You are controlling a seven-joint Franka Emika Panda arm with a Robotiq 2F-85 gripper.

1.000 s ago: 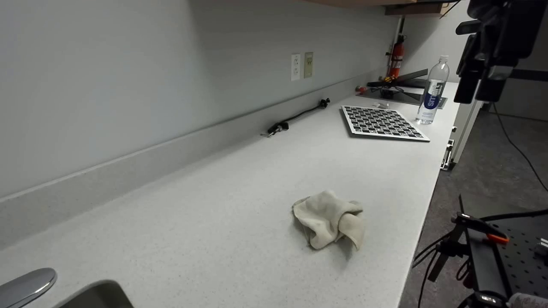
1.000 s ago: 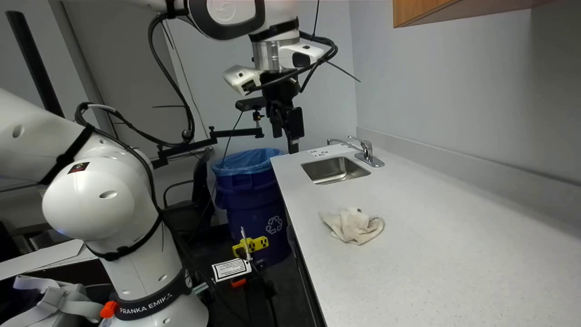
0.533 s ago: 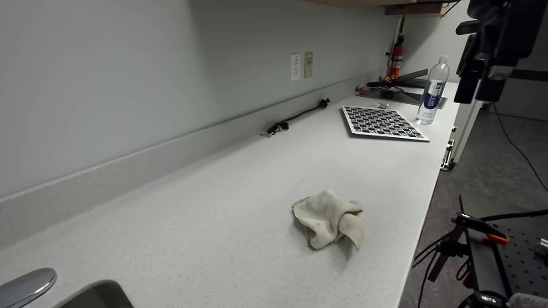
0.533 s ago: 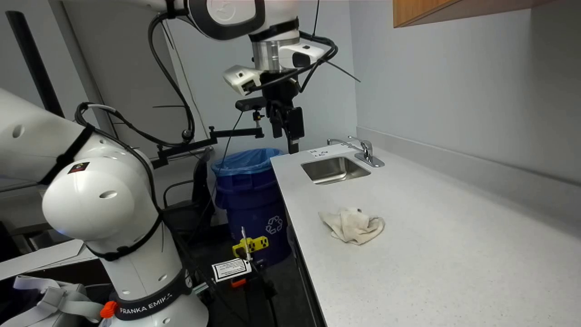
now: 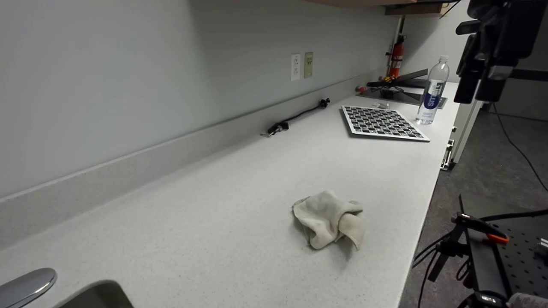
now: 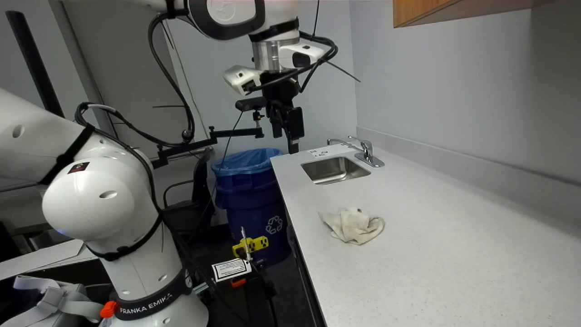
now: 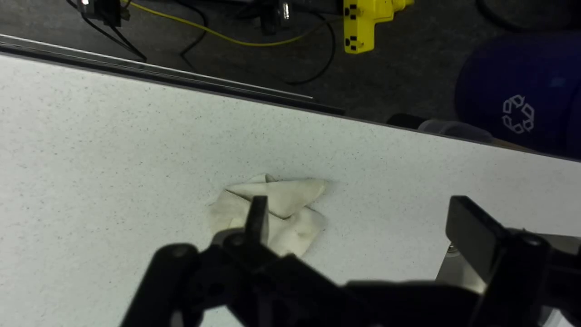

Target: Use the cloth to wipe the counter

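Observation:
A crumpled off-white cloth lies on the pale speckled counter near its front edge; in both exterior views the cloth [image 5: 327, 219] [image 6: 353, 226] rests by itself on the counter [image 5: 205, 248] [image 6: 435, 259]. My gripper [image 5: 477, 92] is raised well above the counter; in an exterior view the gripper [image 6: 286, 136] hangs pointing down beyond the cloth, toward the sink end. In the wrist view my gripper [image 7: 359, 202] has its black fingers wide apart with nothing between them. The cloth [image 7: 288, 195] lies far below, behind the left finger, which hides part of it.
A sink [image 6: 333, 170] with a faucet [image 6: 366, 152] is set in the counter beyond the cloth. A checkered board [image 5: 381, 122], a bottle [image 5: 431, 96] and a black cabled device [image 5: 280, 127] stand farther along. A wooden cabinet [image 6: 426, 13] hangs overhead. A blue bin [image 6: 247, 195] stands beside the counter.

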